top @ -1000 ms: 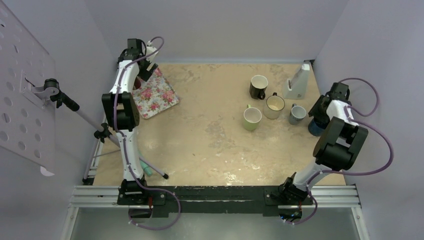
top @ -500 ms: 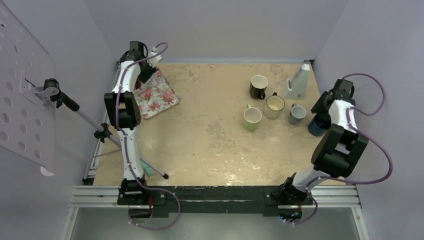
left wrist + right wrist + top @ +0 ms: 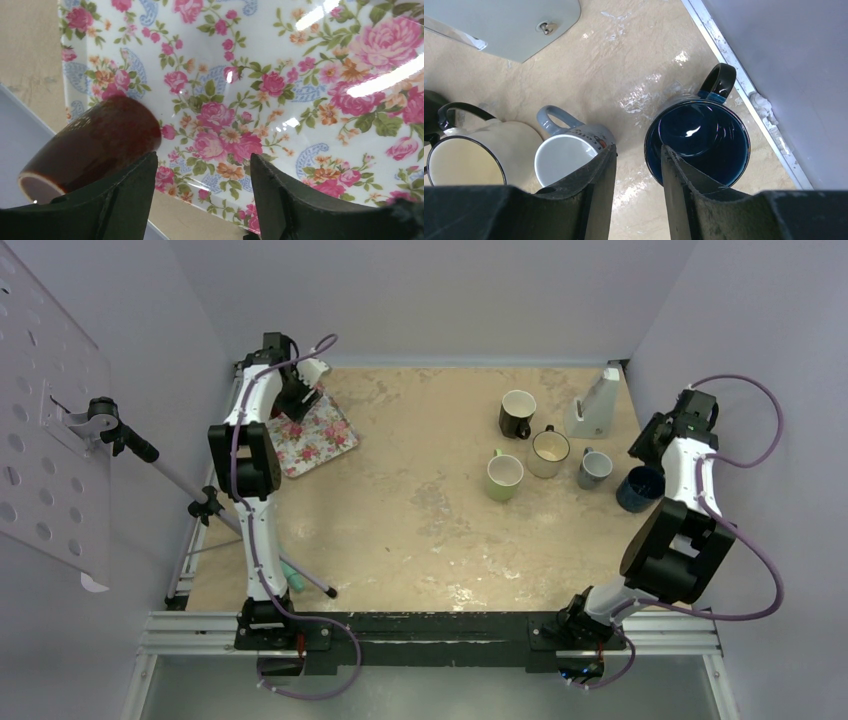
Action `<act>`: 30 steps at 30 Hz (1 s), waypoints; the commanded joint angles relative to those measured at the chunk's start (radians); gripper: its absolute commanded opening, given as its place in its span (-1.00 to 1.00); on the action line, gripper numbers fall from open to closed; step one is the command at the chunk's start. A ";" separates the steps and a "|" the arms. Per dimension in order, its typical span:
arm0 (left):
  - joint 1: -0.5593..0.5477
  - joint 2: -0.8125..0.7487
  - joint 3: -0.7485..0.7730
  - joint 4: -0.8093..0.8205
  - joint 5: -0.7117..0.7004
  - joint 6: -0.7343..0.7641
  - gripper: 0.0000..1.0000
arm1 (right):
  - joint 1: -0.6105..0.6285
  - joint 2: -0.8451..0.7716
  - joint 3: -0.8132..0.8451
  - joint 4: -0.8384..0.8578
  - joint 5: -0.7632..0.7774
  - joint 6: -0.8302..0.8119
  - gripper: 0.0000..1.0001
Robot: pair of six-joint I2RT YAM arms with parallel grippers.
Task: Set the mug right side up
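- One dark blue mug [image 3: 696, 135] is seen at the right side of the table [image 3: 420, 510], close to the wall. It is stood right side up, with its mouth open to the top and its handle pointed at the wall. Only its shiny blue bottom is seen inside.
- The right gripper [image 3: 638, 155] is held just above this mug. Its fingers are spread apart and nothing is pinched.
- Four more mugs are stood nearby with mouths up: one grey [image 3: 594, 468], one cream [image 3: 549, 450], one green [image 3: 504, 476] and one black [image 3: 517, 412]. The grey and cream ones are set side by side, very close.
- One pale grey stand [image 3: 595, 405] is placed behind them.
- One flowered tray [image 3: 320, 435] is laid at the far left.
- One brown mug [image 3: 95, 145] is seen at the tray's edge. It looks upside down, mouth turned down. So six mugs are counted.
- The left gripper [image 3: 202, 165] is held over the tray, fingers spread wide. The brown mug is beside the left finger, not gripped.
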 commanded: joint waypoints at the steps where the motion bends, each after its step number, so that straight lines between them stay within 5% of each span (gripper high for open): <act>1: -0.001 -0.090 0.035 0.044 -0.089 -0.035 0.56 | -0.006 -0.009 0.030 0.002 -0.018 -0.018 -0.16; 5: 0.003 -0.091 0.038 0.107 -0.198 -0.007 0.84 | -0.005 -0.001 0.043 -0.011 -0.006 -0.016 -0.13; 22: 0.008 -0.029 0.079 0.189 -0.242 0.087 0.88 | -0.005 -0.017 0.067 -0.037 0.007 -0.021 -0.08; 30: 0.006 0.011 0.096 0.165 -0.225 0.132 0.41 | -0.006 -0.023 0.067 -0.032 0.006 -0.024 -0.08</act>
